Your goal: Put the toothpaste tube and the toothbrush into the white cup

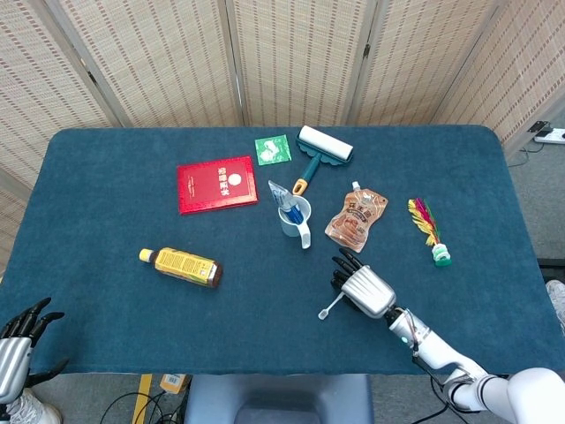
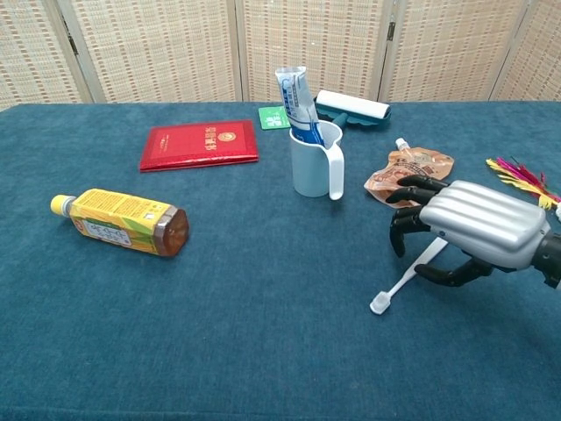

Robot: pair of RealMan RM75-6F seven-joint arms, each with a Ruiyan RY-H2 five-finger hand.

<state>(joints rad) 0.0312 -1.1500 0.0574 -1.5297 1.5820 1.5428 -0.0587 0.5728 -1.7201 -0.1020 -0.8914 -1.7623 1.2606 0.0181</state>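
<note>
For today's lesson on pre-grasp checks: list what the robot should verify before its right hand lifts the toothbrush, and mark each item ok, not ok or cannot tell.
1. Toothpaste already in the cup: ok.
2. Cup upright with room beside the tube: ok, though a tight fit is possible.
3. Right hand over the toothbrush handle: ok.
4. Firm grip on the toothbrush: cannot tell; the fingers curl around the handle, and the brush head rests on the table.
5. Path from brush to cup free of other things: ok; the pouch lies to the side.
6. Left hand out of the way: ok.
</note>
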